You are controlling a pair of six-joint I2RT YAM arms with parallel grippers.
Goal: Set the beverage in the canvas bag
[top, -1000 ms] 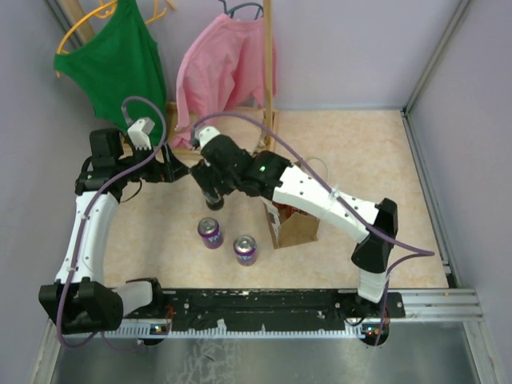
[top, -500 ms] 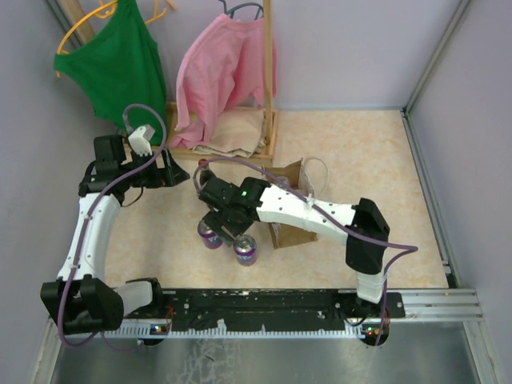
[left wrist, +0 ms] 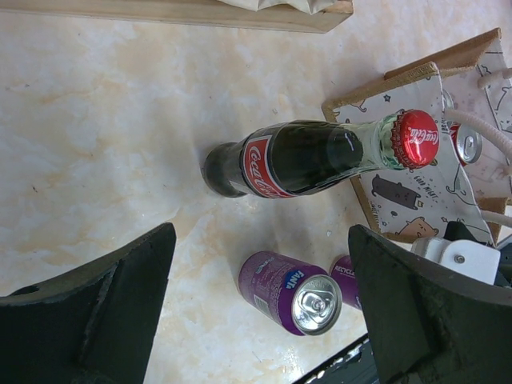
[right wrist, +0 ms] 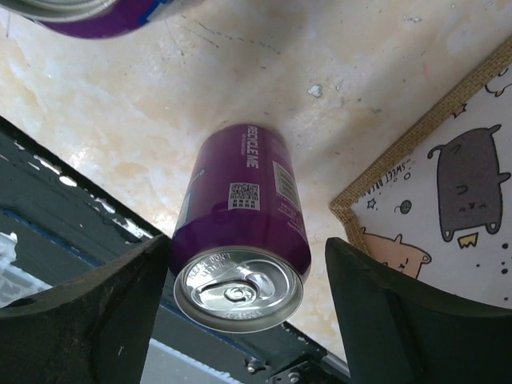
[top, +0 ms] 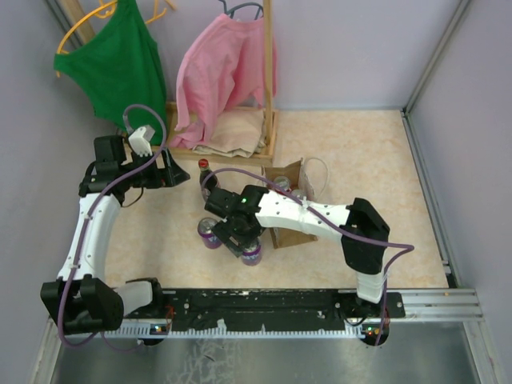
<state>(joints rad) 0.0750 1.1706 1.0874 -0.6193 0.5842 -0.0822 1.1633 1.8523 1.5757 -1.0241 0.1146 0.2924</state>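
A: A pale marbled table [top: 360, 152] fills the overhead view. A green top [top: 116, 68] and a pink shirt [top: 220, 76] hang on the rack along the upper edge.

B: Two arms are out there. The left arm [top: 92, 228] curves up the left side of the frame, and the right arm [top: 312, 214] reaches from lower right in to the centre.

A: Tucked under that right arm is the bag [top: 290, 238], dead centre, upright with its mouth open. The wrist views show cartoon cats on its pale panel.

B: One red-rimmed can top [left wrist: 466, 144] shows inside it.

A: To the upper left of the bag, a cola bottle [top: 205, 178] stands upright on the table, red cap on.

B: Here's the one that matters: the can [right wrist: 240, 224]. It's purple, upright on the table just left of the bag's lower corner, and outside the bag.

A: The right claw [right wrist: 248, 256] is spread around it, one finger on each side. There's a clear gap at the finger nearer the bag, so nothing is clamped.

B: A second can [top: 210, 234], also purple, stands just to its left, a little apart.

A: The left claw [left wrist: 260, 232] is spread wide and holds nothing. It hangs above the table at upper left, looking down on the bottle and both purple cans.
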